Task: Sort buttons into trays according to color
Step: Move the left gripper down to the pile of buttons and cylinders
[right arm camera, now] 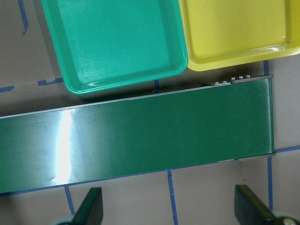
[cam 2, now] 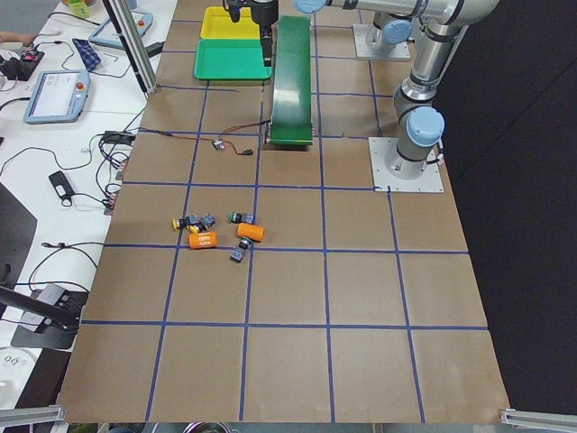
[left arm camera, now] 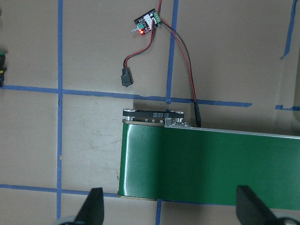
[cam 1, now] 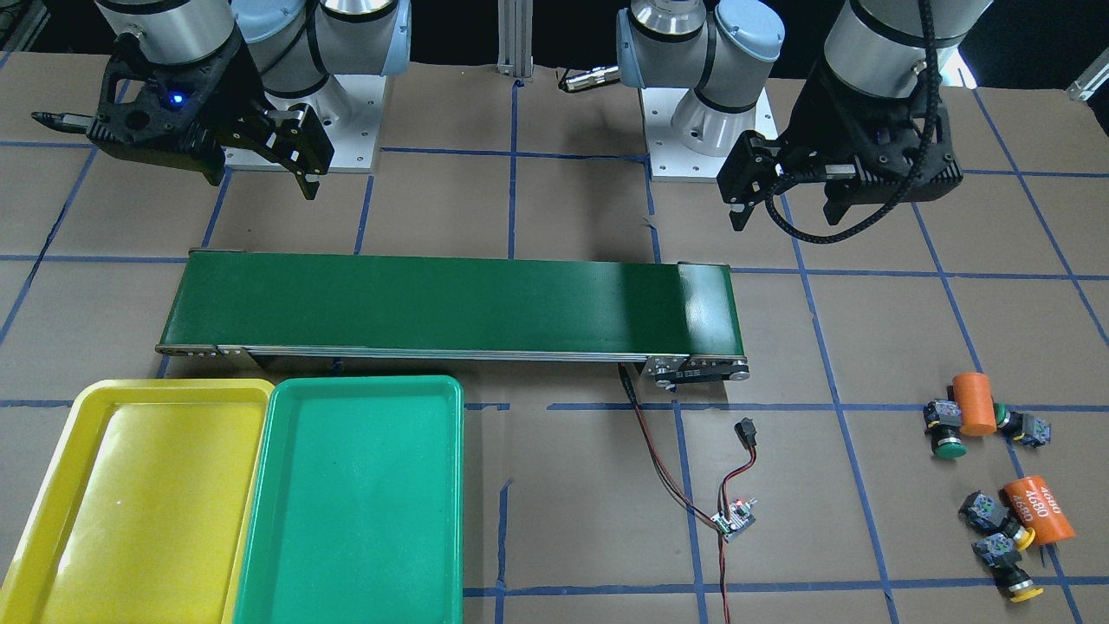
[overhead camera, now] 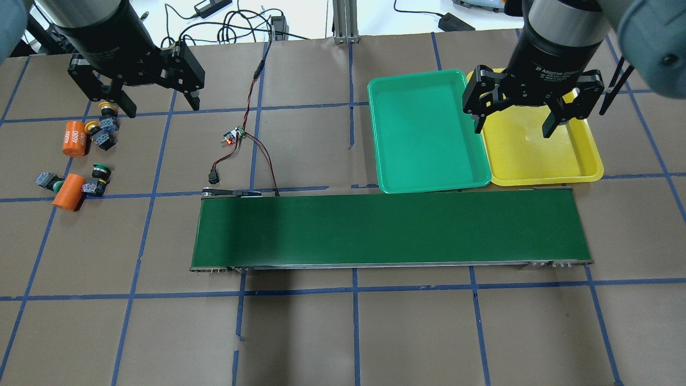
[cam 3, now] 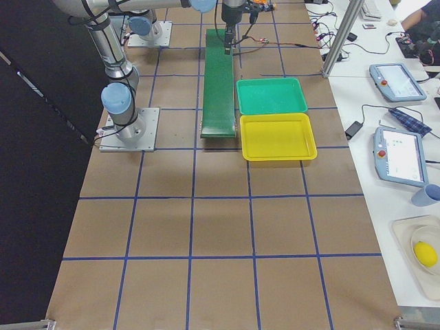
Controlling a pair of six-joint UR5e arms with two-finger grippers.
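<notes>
Two yellow buttons (overhead camera: 107, 111) (overhead camera: 101, 135) and two green buttons (overhead camera: 99, 172) (overhead camera: 47, 180) lie loose at the table's left end, seen again as the green buttons (cam 1: 946, 433) (cam 1: 1024, 426) and the yellow buttons (cam 1: 998, 518) (cam 1: 1010, 568). The green tray (overhead camera: 429, 128) and the yellow tray (overhead camera: 536, 155) sit side by side beyond the belt's right half, both with nothing in them. My left gripper (overhead camera: 161, 107) hangs open and empty high up, just right of the buttons. Over the belt, beside the trays, my right gripper (overhead camera: 513, 128) is open and empty too.
A long dark green conveyor belt (overhead camera: 391, 230) crosses the middle. Two orange cylinders (overhead camera: 75, 138) (overhead camera: 68, 194) lie among the buttons. A small circuit board (overhead camera: 233, 135) with red and black wires lies between the buttons and the trays.
</notes>
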